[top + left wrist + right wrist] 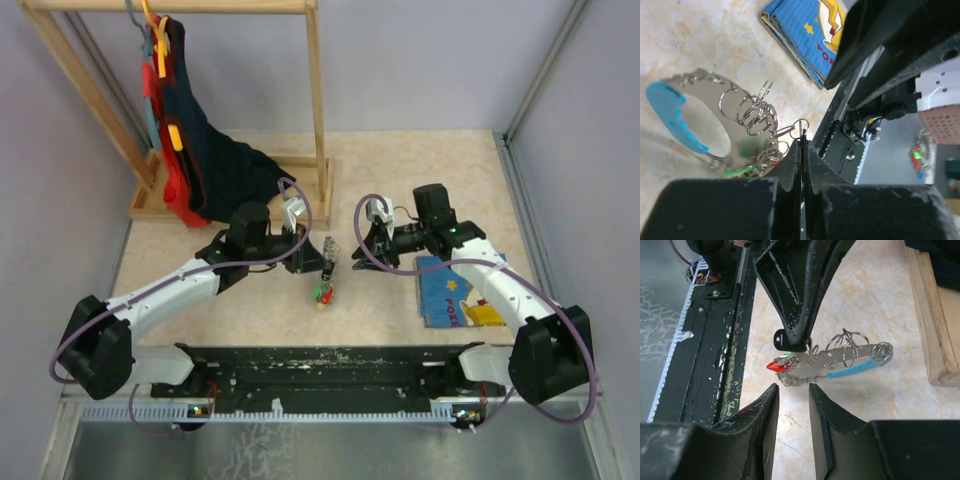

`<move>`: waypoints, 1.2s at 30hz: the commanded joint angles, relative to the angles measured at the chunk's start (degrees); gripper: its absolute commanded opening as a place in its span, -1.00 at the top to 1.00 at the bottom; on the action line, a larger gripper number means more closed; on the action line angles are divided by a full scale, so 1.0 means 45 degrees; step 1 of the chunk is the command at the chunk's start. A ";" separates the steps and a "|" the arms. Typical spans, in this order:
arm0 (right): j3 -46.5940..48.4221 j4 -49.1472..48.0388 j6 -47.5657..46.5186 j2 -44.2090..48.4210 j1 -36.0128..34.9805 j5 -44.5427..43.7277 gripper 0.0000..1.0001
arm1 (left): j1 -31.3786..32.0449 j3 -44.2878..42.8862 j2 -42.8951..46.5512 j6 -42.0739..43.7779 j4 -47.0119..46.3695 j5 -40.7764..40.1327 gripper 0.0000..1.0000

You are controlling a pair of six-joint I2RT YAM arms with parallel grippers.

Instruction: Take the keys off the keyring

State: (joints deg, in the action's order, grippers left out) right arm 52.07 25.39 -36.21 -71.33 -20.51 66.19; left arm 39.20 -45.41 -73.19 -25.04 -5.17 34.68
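Note:
My left gripper (pixel 803 144) is shut on a thin wire loop of the keyring (pixel 752 114), holding it well above the tabletop. The ring's grey strap with its light-blue patch (pixel 670 116) trails to the left, and a green key (pixel 740 172) shows blurred beside the fingers. In the right wrist view the keyring (pixel 842 354) hangs from the left arm's fingers (pixel 795 305), with a red key (pixel 776 365) and a green one at its near end. My right gripper (pixel 793 389) stands open just short of that bunch, with nothing between its fingers. From above, the keys (pixel 324 291) dangle between both grippers.
A folded blue picture cloth (pixel 455 290) lies on the table under the right arm. A wooden clothes rack (pixel 315 120) with dark and red garments stands at the back left, its base rail (pixel 925 315) close behind the keyring. The black arm mount (pixel 330 365) runs along the near edge.

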 commanded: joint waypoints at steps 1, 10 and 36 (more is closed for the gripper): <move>0.0452 -0.0176 -0.0162 0.0373 -0.0100 0.0598 0.38 | -0.0176 -0.0595 -0.0171 -0.3435 -0.0794 -0.0305 1.00; 0.0319 -0.0955 0.0661 0.0418 -0.0269 -0.0205 0.13 | -0.0176 -0.0559 -0.0042 -0.8616 -0.0563 -0.2152 1.00; -0.0834 -0.1866 -0.3600 0.3718 -0.4280 -0.9145 -0.07 | -0.0530 -0.3988 -0.2623 -1.2619 0.3927 -0.1871 1.00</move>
State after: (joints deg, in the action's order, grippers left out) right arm 49.87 22.28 -49.91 -55.35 -36.82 35.75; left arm 36.60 -61.56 -86.56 -79.77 11.81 25.69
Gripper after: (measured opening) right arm 0.534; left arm 0.008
